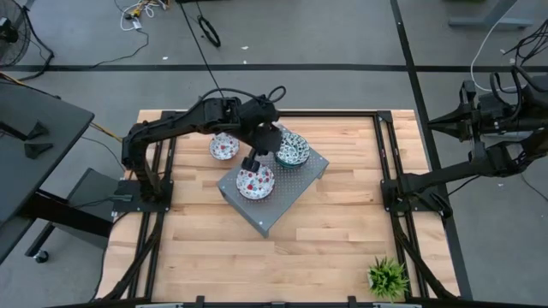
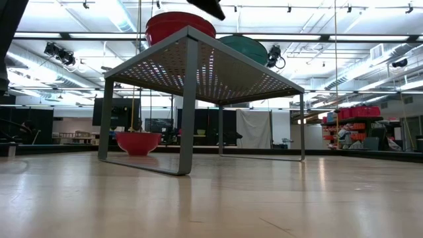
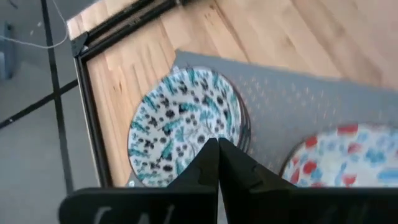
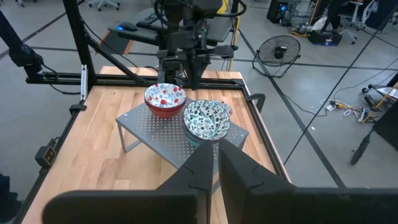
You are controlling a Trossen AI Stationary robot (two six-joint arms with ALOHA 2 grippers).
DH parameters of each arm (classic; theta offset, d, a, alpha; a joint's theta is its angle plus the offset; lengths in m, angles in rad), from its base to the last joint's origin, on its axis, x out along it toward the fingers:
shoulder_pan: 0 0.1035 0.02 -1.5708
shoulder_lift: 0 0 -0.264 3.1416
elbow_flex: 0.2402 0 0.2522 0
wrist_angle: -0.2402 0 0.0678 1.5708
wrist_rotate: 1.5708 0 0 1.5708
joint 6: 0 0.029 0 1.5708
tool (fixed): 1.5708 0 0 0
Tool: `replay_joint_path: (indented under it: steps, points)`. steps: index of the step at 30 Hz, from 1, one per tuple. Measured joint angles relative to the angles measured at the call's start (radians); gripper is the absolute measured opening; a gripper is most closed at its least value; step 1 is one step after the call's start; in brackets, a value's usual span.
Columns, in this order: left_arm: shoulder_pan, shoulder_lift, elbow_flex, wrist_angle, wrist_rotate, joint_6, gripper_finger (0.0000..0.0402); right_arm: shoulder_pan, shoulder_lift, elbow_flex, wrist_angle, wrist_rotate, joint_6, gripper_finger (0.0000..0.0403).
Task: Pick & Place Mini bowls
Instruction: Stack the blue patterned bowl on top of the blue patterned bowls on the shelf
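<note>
The left gripper (image 1: 253, 159) hangs over the grey perforated stand (image 1: 295, 184) in the middle of the tabletop, its two fingers pressed together with nothing between them; in its own wrist view the fingertips (image 3: 217, 163) meet in a point above the stand's deck, between two stacks. To one side of it is the red stack (image 1: 255, 181), sitting on the stand's front-left part just below the gripper in the high view. On the gripper's other side, and nearer, the teal stack (image 1: 292, 150) rests at the stand's far corner, its top bowl tipped a little and overhanging the edge, so the tool is at that stack's near rim, not over its centre. Whether the fingers touch either rim cannot be told. Farther toward the table's back-left, a lone red bowl (image 1: 223, 147) sits on the wood just beside the stand, under the left forearm, and it looks like the one still to be lifted. Bowls are round, so no axis governs the grasp; what matters is that all of them lie on the left arm's side. The right gripper (image 4: 216, 163) waits off the table's right edge, fingers all but together and empty, well apart from every bowl. From here the closed fingers must open before any rim can be taken.
</note>
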Motion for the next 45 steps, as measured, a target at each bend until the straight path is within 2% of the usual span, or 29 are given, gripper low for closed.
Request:
replay_joint_path:
  steps: [8,16,22,36,45]
  points:
    - [0.0,-0.01,0.0,0.105,0.068,-0.143,0.0002,0.0,0.0,0.0,0.0,0.0,0.0,0.0027]
    - [-0.009,-0.018,-0.003,0.239,0.079,-0.275,0.0001,0.0,0.0,0.0,0.0,0.0,0.0,0.0027]
    - [-0.032,-0.035,-0.072,0.361,0.074,-0.351,0.0001,0.0,0.0,0.0,0.0,0.0,0.0,0.0027]
    - [-0.042,-0.107,-0.202,0.452,-0.002,-0.404,0.0,0.0,0.0,0.0,0.0,0.0,0.0,0.0027]
    - [-0.048,-0.21,-0.353,0.607,-0.047,-0.468,0.0,0.0,0.0,0.0,0.0,0.0,0.0,0.0027]
